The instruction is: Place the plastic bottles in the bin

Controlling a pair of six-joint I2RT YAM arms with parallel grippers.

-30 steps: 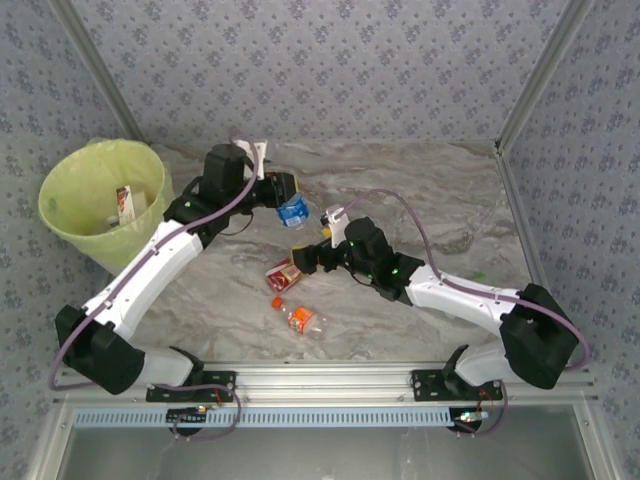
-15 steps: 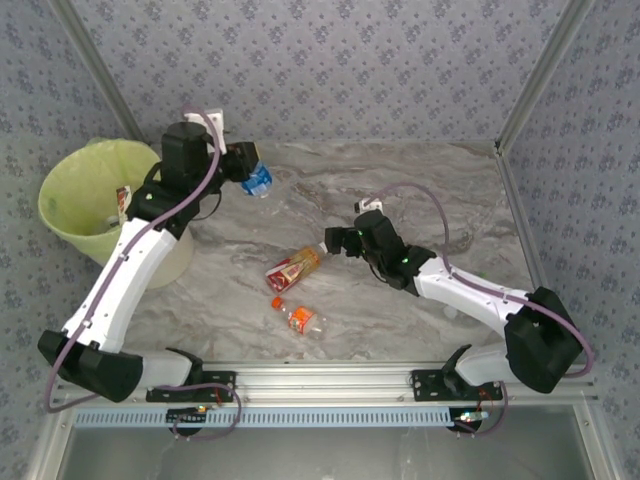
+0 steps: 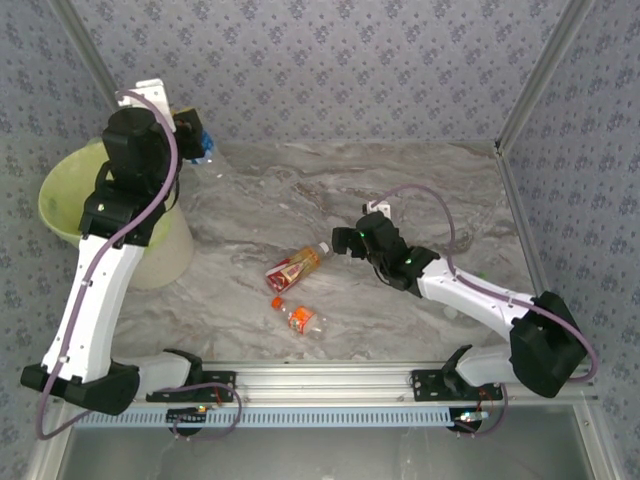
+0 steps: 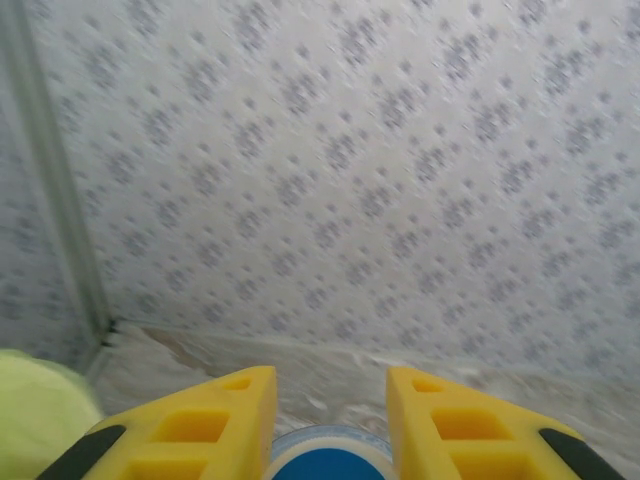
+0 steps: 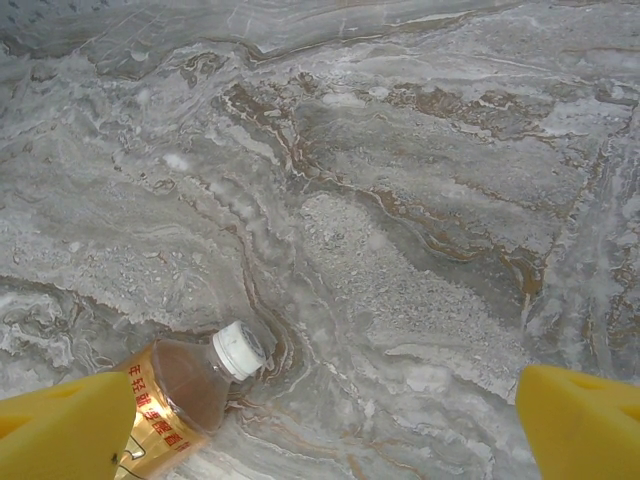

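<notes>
Nearest my bases, a small bottle with an orange cap (image 3: 298,317) lies on its side on the marbled table (image 3: 440,180); its label is orange and red, too small to read. Just beyond it lies a second bottle with a white cap (image 3: 296,265), cap pointing toward my right gripper (image 3: 339,243). In the right wrist view this white-capped bottle (image 5: 190,385) holds brown liquid and wears a gold and red label with red characters that I cannot make out. My right gripper (image 5: 320,395) stands spread wide, one yellow finger (image 5: 70,420) low at the left edge over the bottle's label end, the other (image 5: 580,410) far off at the right. It grips nothing, and I cannot tell whether the left finger touches the bottle.

Farther back on my left stands the bin (image 3: 50,200), lime-green bag over its rim, white wall partly behind my raised left arm. A sliver of the green bag (image 4: 30,410) shows in the left wrist view.

Farthest off, my left gripper (image 3: 197,143) is lifted high near the back wall, up and to the right of the bin's rim in the top view. It is pinched on a blue-labelled bottle (image 3: 205,148). From the wrist, my yellow fingers (image 4: 215,415) clamp either side of that bottle's round blue end (image 4: 328,462), with no print readable.
</notes>
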